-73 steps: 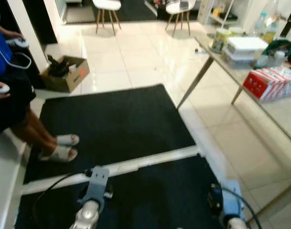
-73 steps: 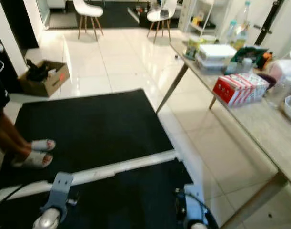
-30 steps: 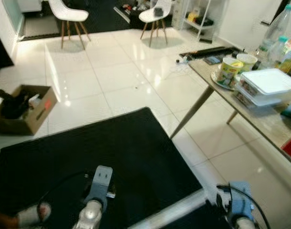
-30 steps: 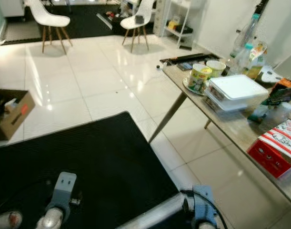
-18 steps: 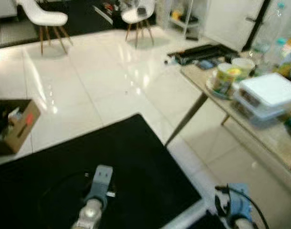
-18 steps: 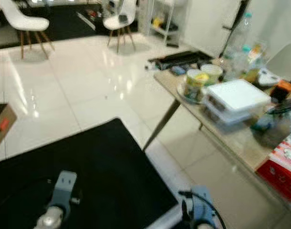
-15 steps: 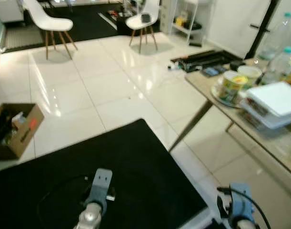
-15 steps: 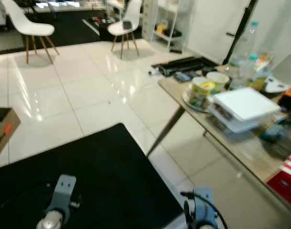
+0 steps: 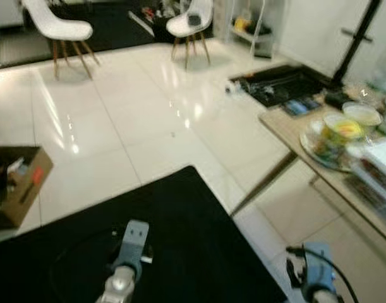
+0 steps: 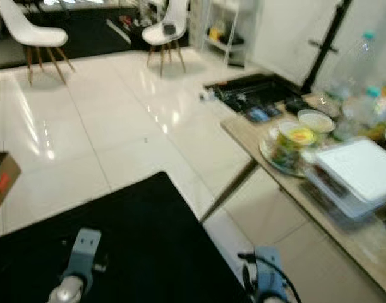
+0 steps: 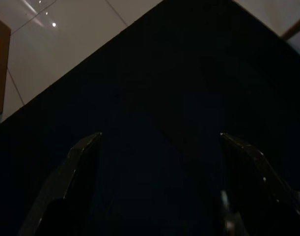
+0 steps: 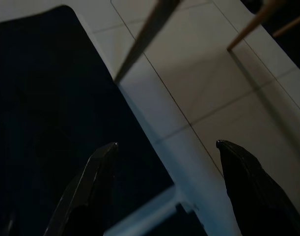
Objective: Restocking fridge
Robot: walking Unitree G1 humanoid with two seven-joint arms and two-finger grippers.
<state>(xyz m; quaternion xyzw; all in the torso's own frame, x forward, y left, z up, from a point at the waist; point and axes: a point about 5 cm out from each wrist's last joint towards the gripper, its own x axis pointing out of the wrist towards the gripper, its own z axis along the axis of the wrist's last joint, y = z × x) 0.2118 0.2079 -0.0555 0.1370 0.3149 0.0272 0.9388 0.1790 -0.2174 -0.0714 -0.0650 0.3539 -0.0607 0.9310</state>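
Observation:
A wooden table point(image 9: 287, 123) stands at the right, bearing a yellow-green tub point(image 9: 340, 130) on a plate, a white lidded container point(image 10: 359, 168) and blurred bottles point(image 10: 364, 71). Both arms hang low. The left wrist point(image 9: 128, 255) and the right wrist point(image 9: 313, 278) show at the bottom of the eye views. My left gripper point(image 11: 159, 135) is open above the black mat point(image 11: 164, 88), with nothing between its fingers. My right gripper point(image 12: 166, 143) is open over the mat's edge and the white tiles point(image 12: 199, 88), holding nothing.
A black mat point(image 9: 180, 214) covers the near floor. A cardboard box point(image 9: 16, 183) sits at the left. Two white chairs point(image 9: 57, 28) point(image 9: 189, 22) stand at the back. Dark items point(image 9: 275, 82) lie on the tiles near the table. A table leg point(image 9: 262, 186) slants to the floor.
The whole picture has shifted, so the camera has moved: the table now sits closer and further right, and the picture is blurred. Both arms hang as before.

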